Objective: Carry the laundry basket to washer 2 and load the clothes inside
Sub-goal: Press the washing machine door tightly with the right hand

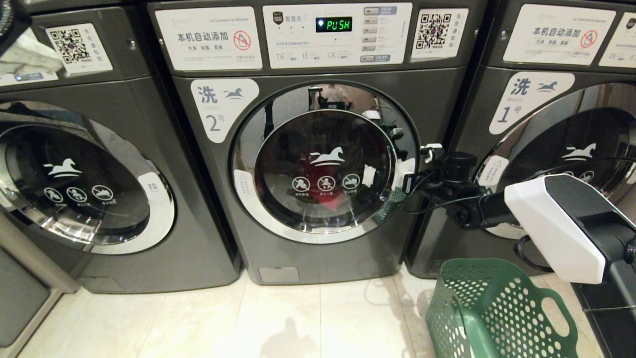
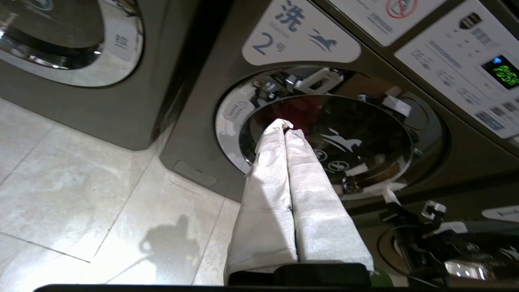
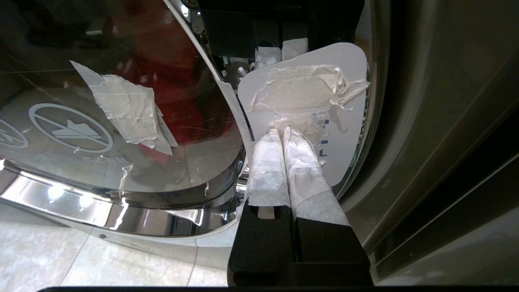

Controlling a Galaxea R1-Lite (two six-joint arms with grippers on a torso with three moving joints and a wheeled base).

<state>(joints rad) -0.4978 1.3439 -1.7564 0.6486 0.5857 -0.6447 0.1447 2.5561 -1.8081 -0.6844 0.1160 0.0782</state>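
Washer 2 point(image 1: 318, 164) is seen with its door closed, red fabric showing behind the glass. The right gripper point(image 3: 282, 136), fingers pressed together and empty, is held against the taped white label point(image 3: 308, 117) at the door's right rim. The laundry basket point(image 1: 497, 313) stands on the floor right of the washer; the left gripper point(image 2: 288, 127), fingers pressed together, is pointed toward the door.
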